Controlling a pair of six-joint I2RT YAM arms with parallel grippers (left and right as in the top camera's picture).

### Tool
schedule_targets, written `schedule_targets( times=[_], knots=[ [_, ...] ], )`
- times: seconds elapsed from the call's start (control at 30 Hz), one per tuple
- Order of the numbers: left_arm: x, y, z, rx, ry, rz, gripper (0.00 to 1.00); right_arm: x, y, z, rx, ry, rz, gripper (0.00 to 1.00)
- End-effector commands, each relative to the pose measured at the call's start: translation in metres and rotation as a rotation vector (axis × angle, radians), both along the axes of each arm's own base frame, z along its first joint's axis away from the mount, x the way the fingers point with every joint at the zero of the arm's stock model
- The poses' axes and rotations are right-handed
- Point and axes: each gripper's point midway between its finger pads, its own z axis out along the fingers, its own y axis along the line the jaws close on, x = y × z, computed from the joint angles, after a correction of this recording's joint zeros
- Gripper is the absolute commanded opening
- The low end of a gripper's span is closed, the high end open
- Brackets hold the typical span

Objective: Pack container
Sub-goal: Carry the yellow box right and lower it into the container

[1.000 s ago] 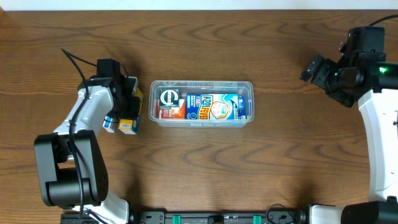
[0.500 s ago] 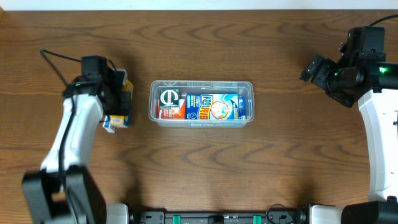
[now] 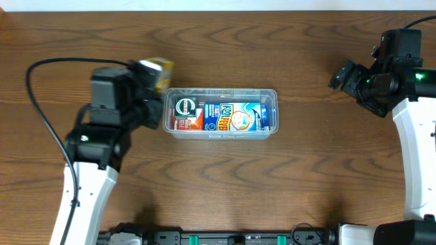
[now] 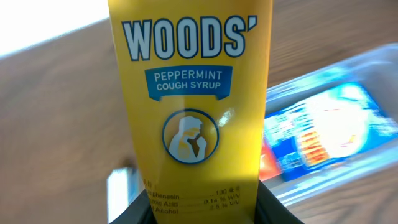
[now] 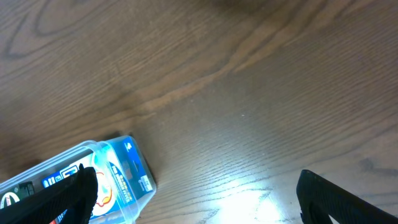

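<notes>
Container: the clear rectangular plastic tub with rounded corners [image 3: 274,112] sits in the middle of the brown wooden table [image 3: 218,177], holding a blue-and-white carton [image 3: 238,117] and a red carton with a round logo [image 3: 185,112]
Left gripper: the left gripper [image 4: 200,213] is clamped on the lower part of a yellow cardboard cough-syrup box [image 4: 193,93], held near the tub's left end
Right gripper: the right gripper [image 5: 199,205] is spread wide, empty and well apart from the tub
Handling: the tub is probably light, thin-walled and slick, so it may skid or flex if pushed
Hold: best taken at the rim of a short end, or steadied there

Robotics lab workstation: wood-grain table [image 3: 272,184], bench-mounted left arm [image 3: 88,177] and right arm [image 3: 415,150], exposed cable [image 3: 37,95] looping behind the left gripper [image 4: 200,214].
</notes>
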Motion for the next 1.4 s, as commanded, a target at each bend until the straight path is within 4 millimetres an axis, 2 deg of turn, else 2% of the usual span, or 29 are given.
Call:
schedule_targets(
  times=[0.0, 0.2, 0.4, 0.57, 0.77, 0.87, 1.03, 1.2, 1.23, 1.3, 1.37],
  knots=[
    [-0.002, -0.042, 0.024, -0.001, -0.09, -0.175, 0.33, 0.001, -0.003, 0.002, 0.006, -0.006, -0.019, 0.99],
    [0.001, -0.11, 0.017, 0.075, -0.171, -0.43, 0.33, 0.001, -0.003, 0.002, 0.006, -0.006, -0.019, 0.99],
    [0.004, -0.156, -0.024, 0.22, -0.181, -0.665, 0.34, 0.001, -0.003, 0.003, 0.006, -0.006, -0.019, 0.99],
    [0.012, -0.167, -0.06, 0.343, -0.161, -0.765, 0.33, 0.001, -0.003, 0.003, 0.006, -0.006, -0.019, 0.99],
    [0.029, -0.178, -0.079, 0.373, -0.181, -0.79, 0.35, 0.001, -0.003, 0.003, 0.006, -0.006, -0.019, 0.99],
    [0.036, -0.182, -0.081, 0.376, -0.203, -0.792, 0.35, 0.001, -0.003, 0.002, 0.006, -0.006, -0.019, 0.99],
    [0.047, -0.183, -0.086, 0.405, -0.225, -0.771, 0.53, 0.001, -0.003, 0.003, 0.006, -0.006, -0.019, 0.99],
    [0.049, -0.18, -0.092, 0.42, -0.209, -0.764, 0.62, 0.001, -0.003, 0.003, 0.006, -0.006, -0.019, 0.99],
    [0.049, -0.18, -0.092, 0.42, -0.209, -0.764, 0.68, 0.001, -0.003, 0.003, 0.006, -0.006, -0.019, 0.99],
    [0.049, -0.18, -0.092, 0.42, -0.209, -0.763, 0.98, 0.001, -0.003, 0.003, 0.006, -0.007, -0.019, 0.99],
    [0.048, -0.18, -0.09, 0.403, -0.204, -0.747, 0.98, 0.001, -0.003, 0.003, 0.006, -0.007, -0.019, 0.99]
  ],
)
